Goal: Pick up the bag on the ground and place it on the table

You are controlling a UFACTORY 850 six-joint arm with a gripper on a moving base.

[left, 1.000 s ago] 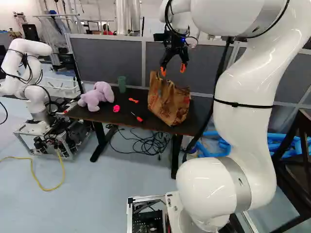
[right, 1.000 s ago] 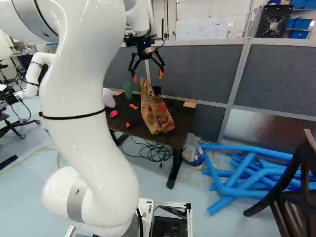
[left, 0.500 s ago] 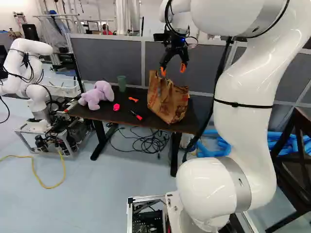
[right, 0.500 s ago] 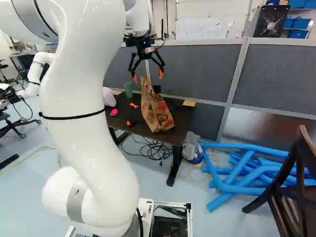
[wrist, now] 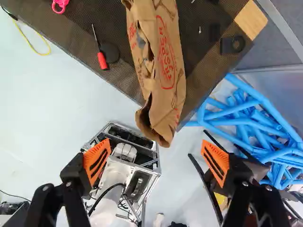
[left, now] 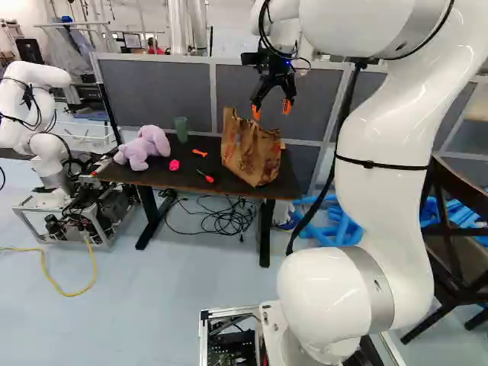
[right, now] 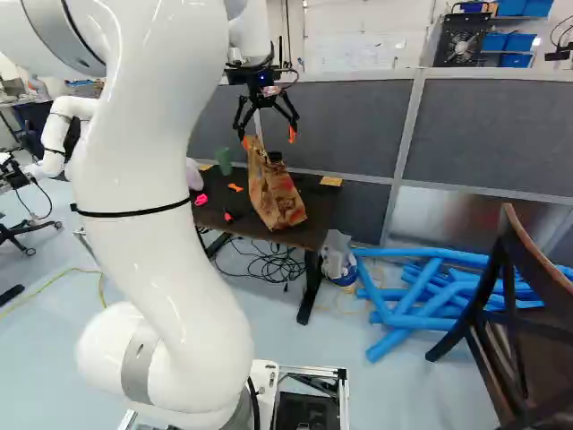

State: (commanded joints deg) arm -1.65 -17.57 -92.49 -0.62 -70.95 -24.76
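Bag [left: 250,156], one, brown paper with darker and reddish print: listed under the left base view as standing on the dark table [left: 156,176], to the right of a purple plush toy [left: 143,149] and a green cup [left: 181,130]. The placing appeared complete; nothing lay between the open black gripper [left: 271,110] and its release of the item. Sides creased, upper edge uneven, one corner peaked.

Right base view: same article, seen narrower, its crumpled top rising to a point below the gripper, its base on the tabletop. Whether a fingertip brushed that peak could not be told. Remaining work, by judgement: only to draw the arm clear without snagging the paper.

Wrist view: orange pads [wrist: 96,161] stood wide apart, grasping nothing. Bag lay ahead of them, its mouth partly gaping, walls pinched and wrinkled, red lettering down one face; paper thin and soft-looking, likely to fold or tip if nudged.
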